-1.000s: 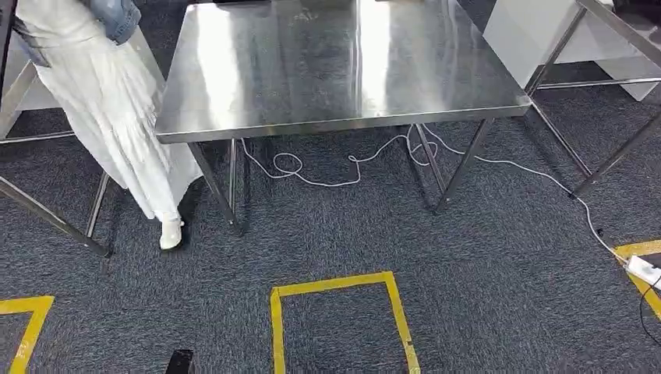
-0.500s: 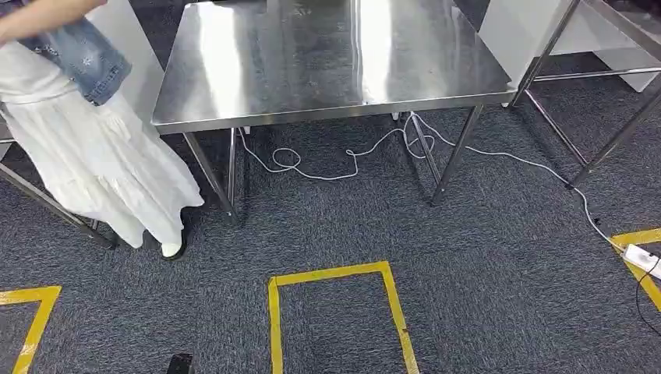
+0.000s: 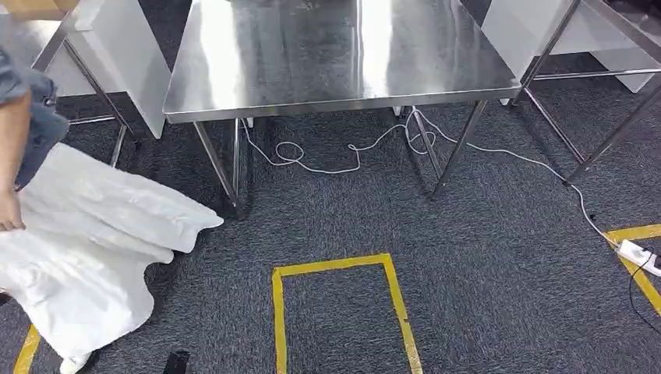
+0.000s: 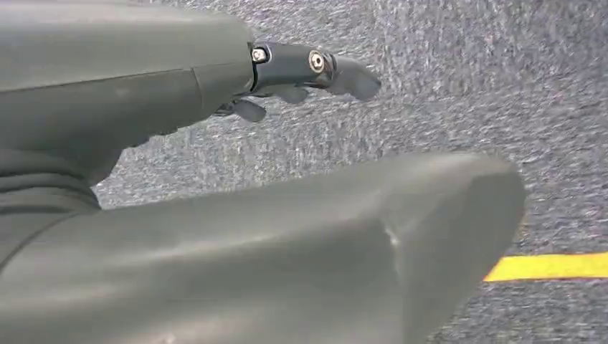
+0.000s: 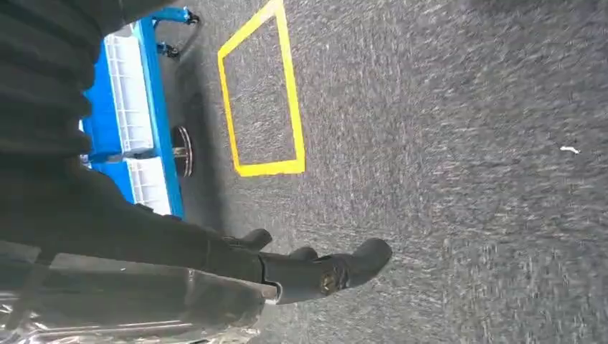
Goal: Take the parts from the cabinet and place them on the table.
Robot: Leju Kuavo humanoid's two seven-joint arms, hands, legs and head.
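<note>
The steel table [image 3: 335, 107] stands ahead of me with a bare, shiny top. My left hand [image 4: 179, 79] hangs over the grey carpet, its dark fingers [image 4: 323, 68] and thick thumb apart with nothing between them. My right hand [image 5: 215, 265] also hangs over the carpet with its dark fingers [image 5: 337, 272] stretched out. Crinkled clear plastic [image 5: 107, 331] shows at the picture's edge by that hand; whether the hand holds it I cannot tell.
A person [image 3: 70, 241] in a white skirt walks left of the table. A white cable [image 3: 351, 160] runs under the table to a power strip [image 3: 643, 257]. Yellow tape [image 3: 335, 269] marks a square before me. Another steel frame [image 3: 592, 78] stands right; a blue cart [image 5: 129, 107] is behind.
The person has gone from standing beside the table's left corner to walking at the left, the skirt billowing over the carpet. The view has shifted slightly.
</note>
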